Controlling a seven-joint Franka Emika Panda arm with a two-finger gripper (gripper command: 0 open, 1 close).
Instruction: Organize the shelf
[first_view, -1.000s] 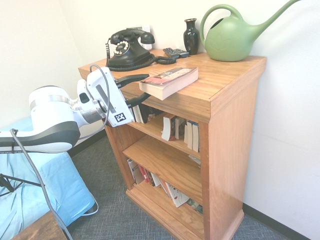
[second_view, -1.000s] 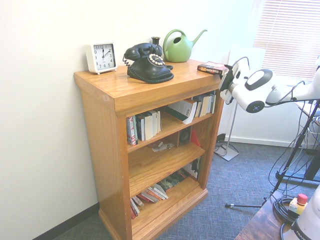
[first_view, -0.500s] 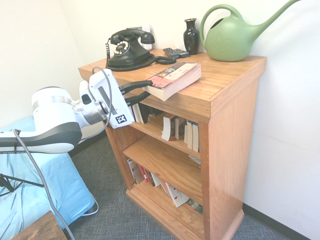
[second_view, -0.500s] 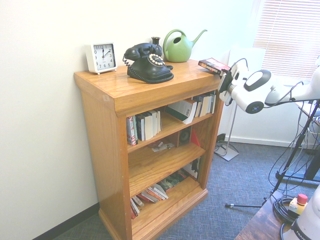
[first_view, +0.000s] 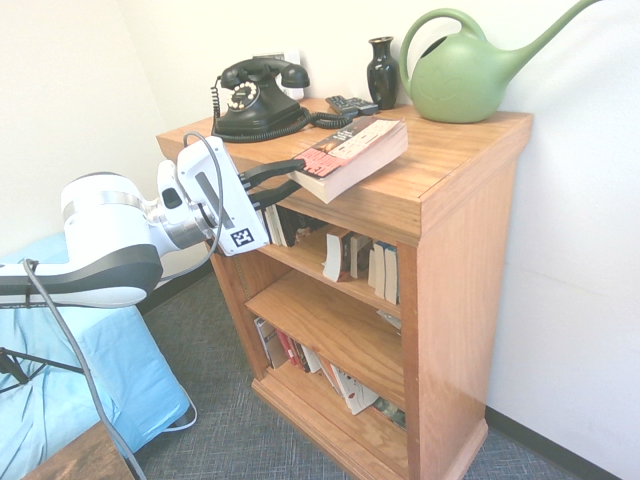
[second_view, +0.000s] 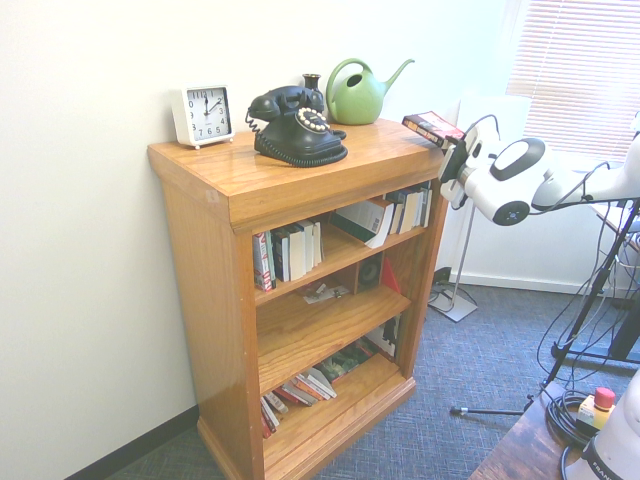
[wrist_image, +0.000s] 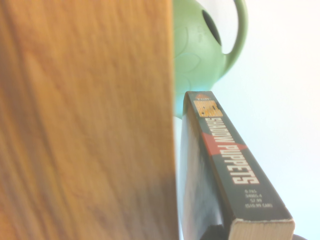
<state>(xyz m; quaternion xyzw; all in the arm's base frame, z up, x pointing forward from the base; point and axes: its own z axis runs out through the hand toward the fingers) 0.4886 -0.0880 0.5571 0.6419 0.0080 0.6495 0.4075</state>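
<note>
Arm reaching level, gripper (first_view: 296, 178) clamped on tilted book (first_view: 350, 152), shelf (first_view: 440, 180) edge

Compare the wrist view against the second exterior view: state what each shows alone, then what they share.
Wrist view only: the title on the book's spine, SHADOW PUPPETS, readable from close by.

Second exterior view only: the white clock, the black telephone, the dark vase, the rows of books on the tiers, and the end effector shut on the book.

Both: the paperback book, raised off the top at its far end, the green watering can and the shelf.
</note>
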